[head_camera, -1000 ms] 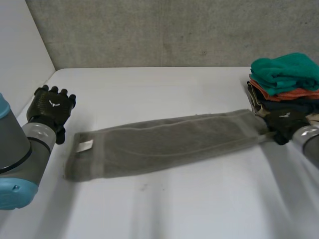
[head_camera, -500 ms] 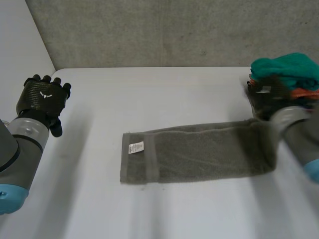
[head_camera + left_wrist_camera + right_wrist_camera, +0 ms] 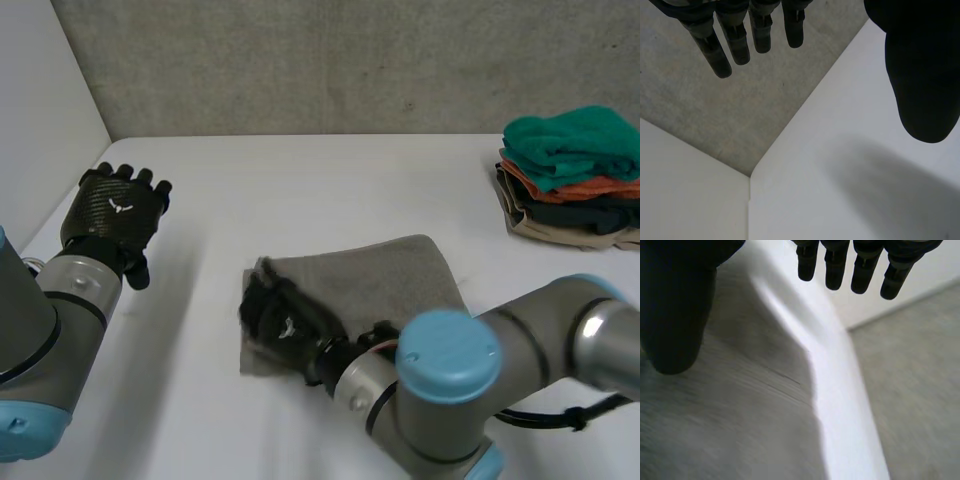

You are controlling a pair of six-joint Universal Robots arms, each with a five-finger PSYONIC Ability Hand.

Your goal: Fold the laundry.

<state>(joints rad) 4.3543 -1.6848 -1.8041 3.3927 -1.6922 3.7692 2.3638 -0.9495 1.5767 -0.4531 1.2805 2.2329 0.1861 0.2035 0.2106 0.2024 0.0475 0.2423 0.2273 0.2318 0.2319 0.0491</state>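
A grey towel (image 3: 395, 275) lies folded in half on the white table (image 3: 300, 180), just right of the middle. My right hand (image 3: 285, 322) is over the towel's left end, where the two short edges meet. In the right wrist view its fingers (image 3: 862, 267) are straight and apart from the thumb, open above the grey towel (image 3: 730, 415), with nothing between them. My left hand (image 3: 112, 212) hovers above the table's left side, well clear of the towel. Its straight fingers (image 3: 737, 35) are open and empty.
A stack of folded laundry (image 3: 570, 175), teal on top, then orange and dark pieces, sits at the table's back right. A grey wall runs behind the table, and a white wall stands at its left.
My right hand carried the towel's right end across to the left end, folding it in half, and let go. My left hand shifted slightly and stayed open.
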